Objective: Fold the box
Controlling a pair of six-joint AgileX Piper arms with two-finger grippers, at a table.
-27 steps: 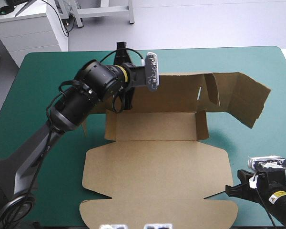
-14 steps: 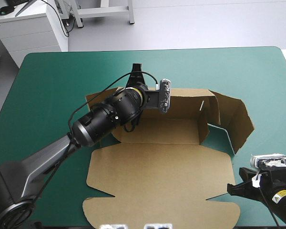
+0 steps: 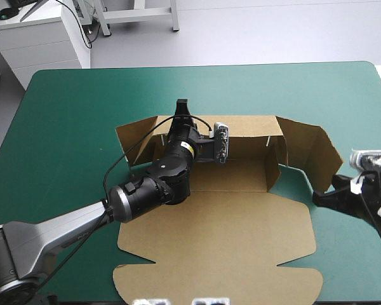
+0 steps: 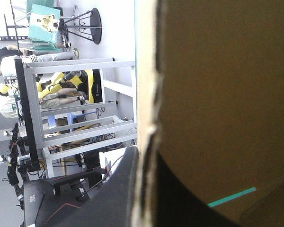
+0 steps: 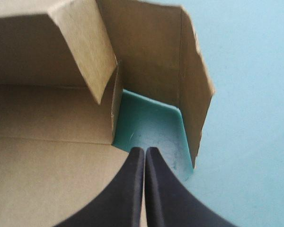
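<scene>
Box (image 3: 241, 222) back wall upright — left gripper (image 3: 181, 108) pinches it, right gripper (image 5: 145, 152) pressed together near the side flap.

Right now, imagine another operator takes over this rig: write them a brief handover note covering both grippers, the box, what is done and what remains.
Left gripper: shut on the raised far wall of the box, at its top edge.
Right gripper: shut, empty, pointing at the gap of teal-green cover beside the right end flap.
Done: far wall stands up, both end flaps angled forward.
Left: side walls not yet raised or tucked; the large near panel lies flat.
</scene>
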